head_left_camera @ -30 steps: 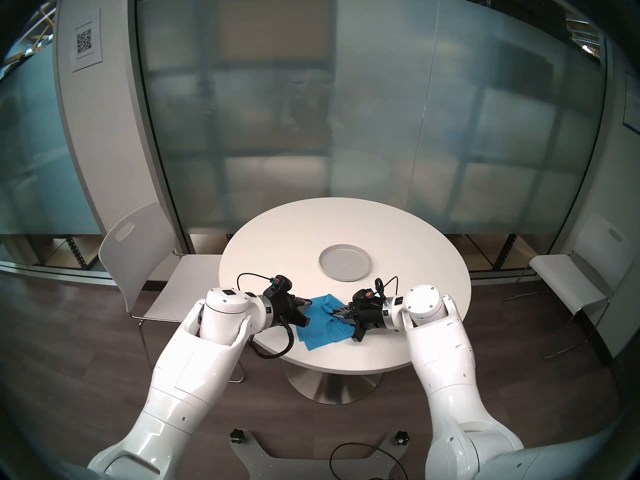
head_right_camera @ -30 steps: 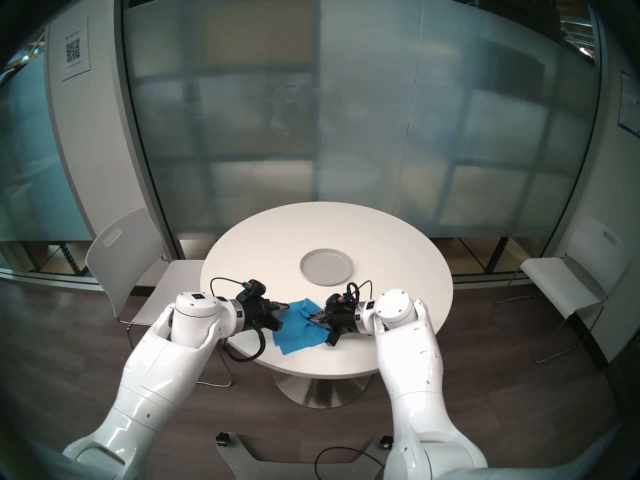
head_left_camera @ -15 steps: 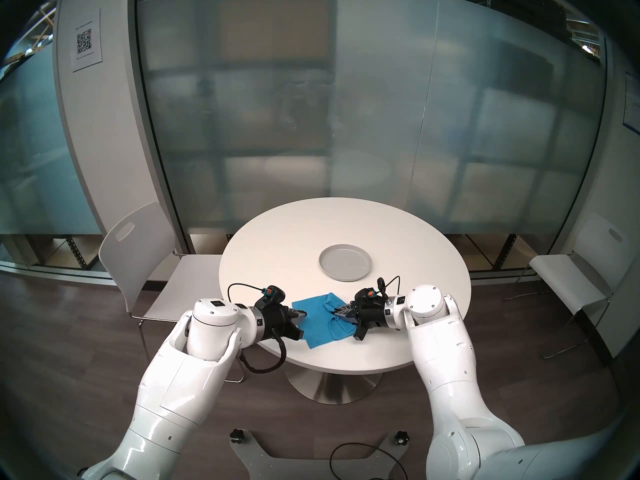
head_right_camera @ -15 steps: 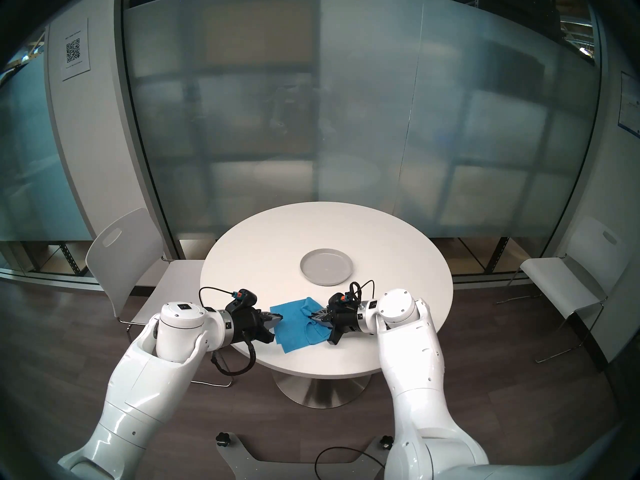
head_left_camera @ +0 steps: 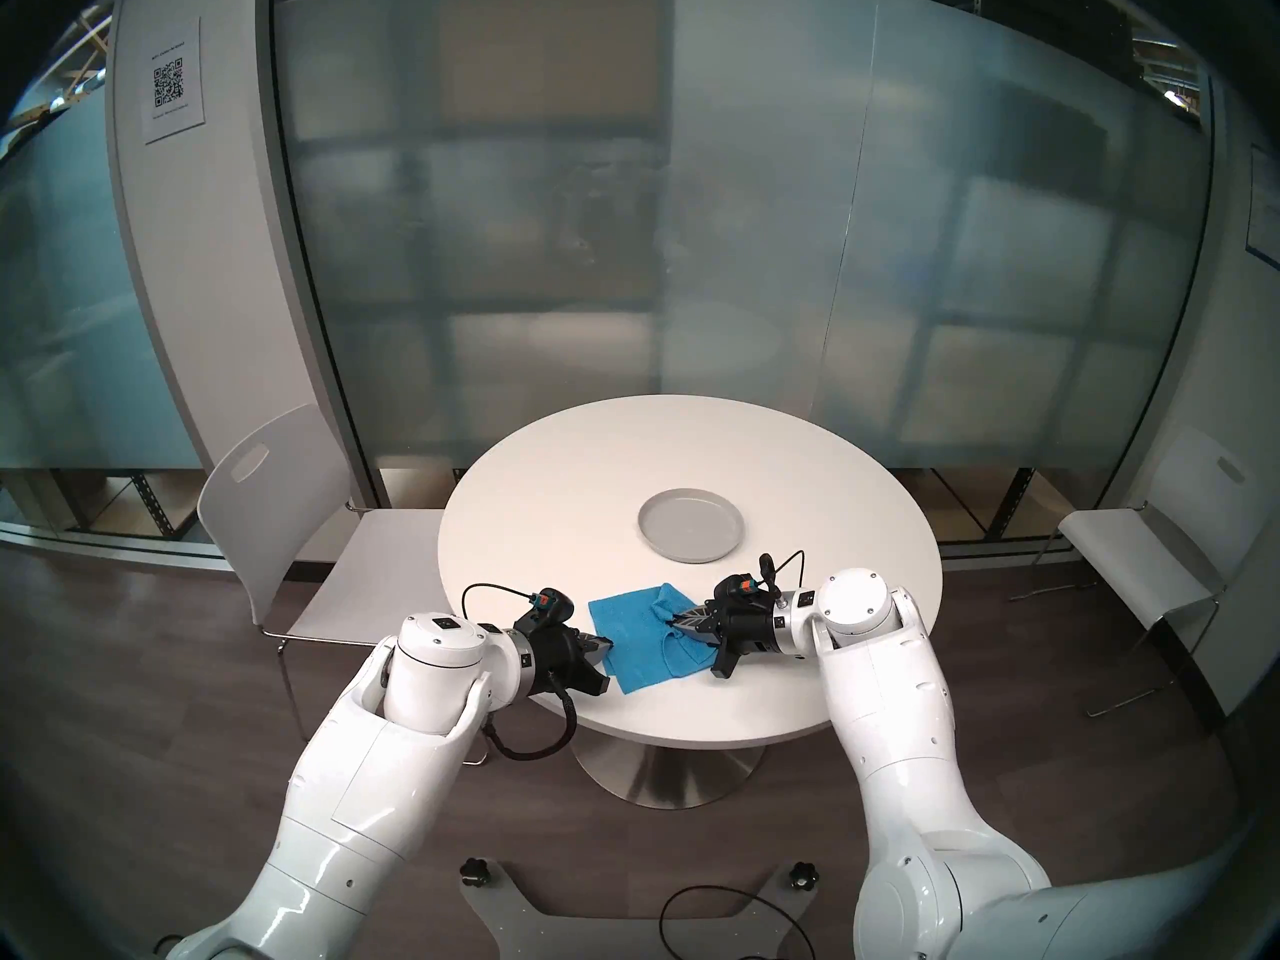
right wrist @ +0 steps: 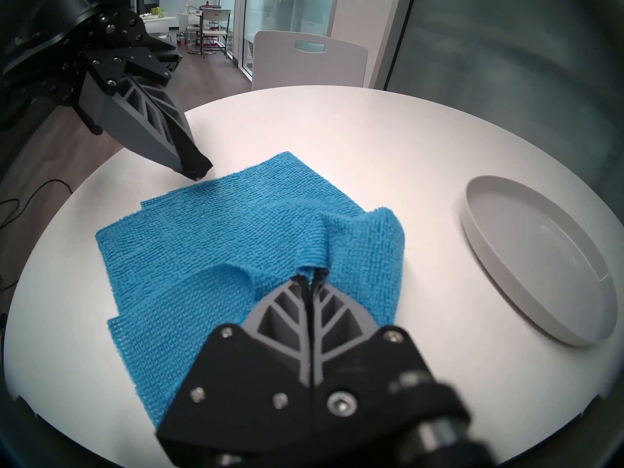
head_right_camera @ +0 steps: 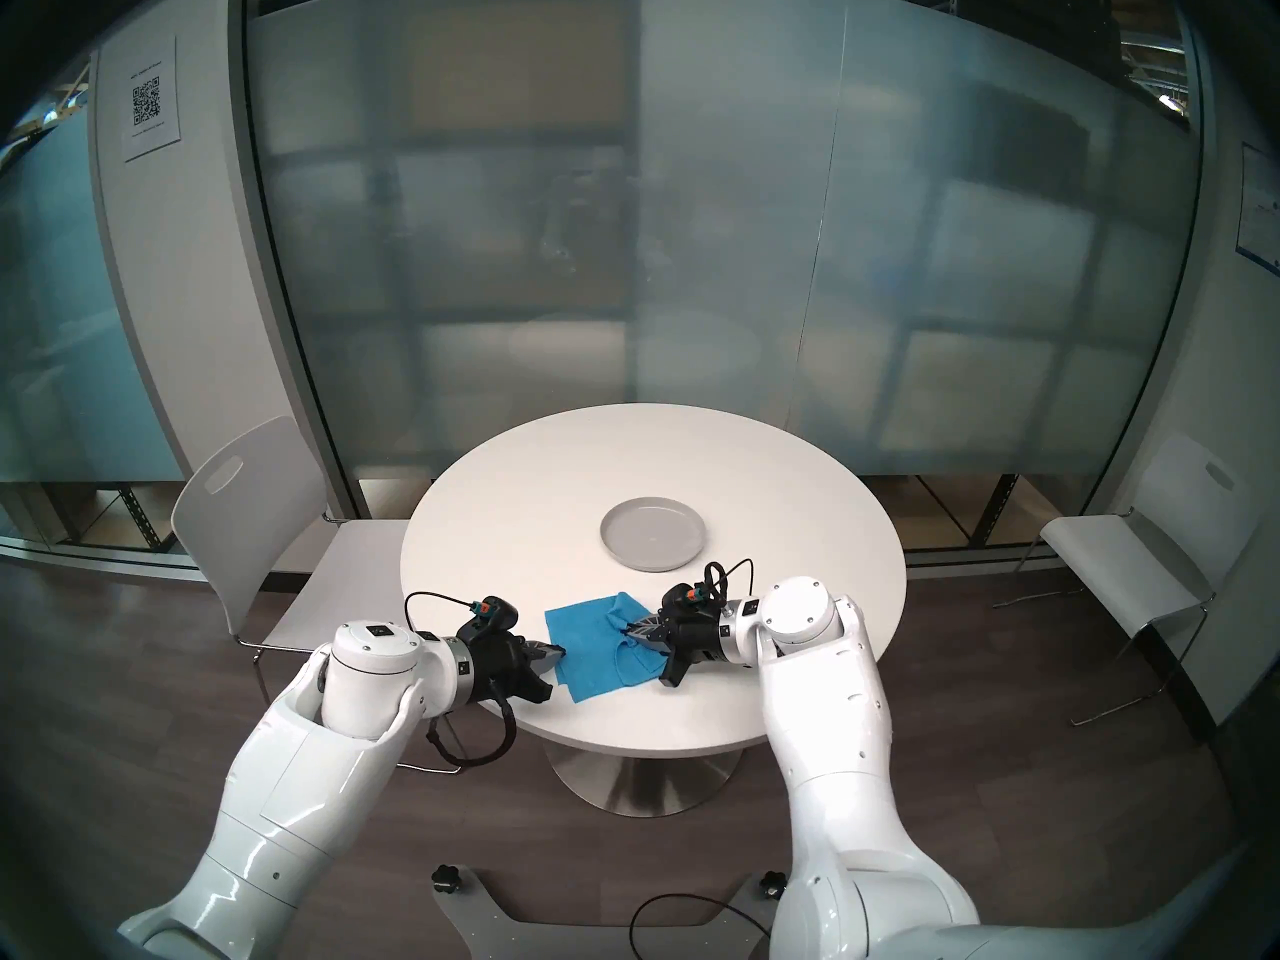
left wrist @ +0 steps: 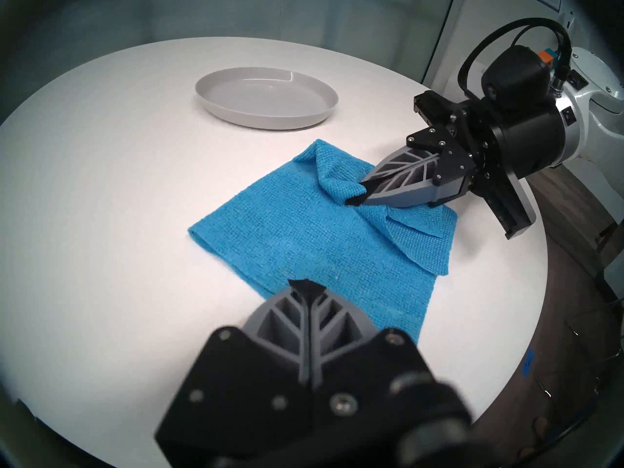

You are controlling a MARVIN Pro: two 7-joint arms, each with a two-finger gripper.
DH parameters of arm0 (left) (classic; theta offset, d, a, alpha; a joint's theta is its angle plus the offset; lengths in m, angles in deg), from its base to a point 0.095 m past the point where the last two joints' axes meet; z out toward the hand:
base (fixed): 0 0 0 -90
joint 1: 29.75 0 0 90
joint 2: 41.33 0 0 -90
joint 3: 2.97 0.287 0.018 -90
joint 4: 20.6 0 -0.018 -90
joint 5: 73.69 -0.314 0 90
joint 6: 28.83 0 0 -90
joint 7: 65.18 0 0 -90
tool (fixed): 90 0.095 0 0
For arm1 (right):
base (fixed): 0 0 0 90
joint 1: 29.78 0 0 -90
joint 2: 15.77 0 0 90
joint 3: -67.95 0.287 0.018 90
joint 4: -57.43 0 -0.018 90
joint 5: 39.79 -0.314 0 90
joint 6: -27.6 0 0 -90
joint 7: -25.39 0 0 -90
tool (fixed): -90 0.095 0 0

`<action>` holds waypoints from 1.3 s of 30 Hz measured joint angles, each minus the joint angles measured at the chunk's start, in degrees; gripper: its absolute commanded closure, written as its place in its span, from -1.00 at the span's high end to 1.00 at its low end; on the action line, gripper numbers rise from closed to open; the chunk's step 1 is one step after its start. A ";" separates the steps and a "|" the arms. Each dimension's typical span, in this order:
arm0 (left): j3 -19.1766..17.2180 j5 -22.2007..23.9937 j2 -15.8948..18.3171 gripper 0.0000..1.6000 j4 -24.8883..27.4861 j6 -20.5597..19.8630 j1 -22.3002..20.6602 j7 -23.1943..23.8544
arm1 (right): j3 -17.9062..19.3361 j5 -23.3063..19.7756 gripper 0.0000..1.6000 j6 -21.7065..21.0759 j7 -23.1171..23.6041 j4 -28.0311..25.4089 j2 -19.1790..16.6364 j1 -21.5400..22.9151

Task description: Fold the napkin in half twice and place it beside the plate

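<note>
The napkin (left wrist: 304,234) is lying on the near part of the table (head_left_camera: 568,467), already doubled over, with its layers not lining up well. The plate (head_left_camera: 691,526) is sitting farther back, apart from the napkin.

The right gripper (left wrist: 356,199) is pinching a raised fold at the right side of the napkin, its jaws pressed together on the cloth; the right wrist view is showing the same pinch (right wrist: 310,276). This arm is staying where it was a second ago.

The left gripper (left wrist: 305,285) is fully closed too, but it is holding nothing. Its tip is hanging just at the napkin's left edge. A second ago it was covering the left part of the napkin in the head view; now it is drawn back toward the robot and that part is lying bare and flat.

I think this is meaning the left arm has let go after one fold. The second fold and the move beside the plate are still waiting.
</note>
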 measured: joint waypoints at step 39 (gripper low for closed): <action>1.83 0.01 -0.86 -1.00 -2.45 1.09 -2.01 0.24 | 1.46 -2.03 -0.91 -2.24 7.23 -11.10 2.12 -3.44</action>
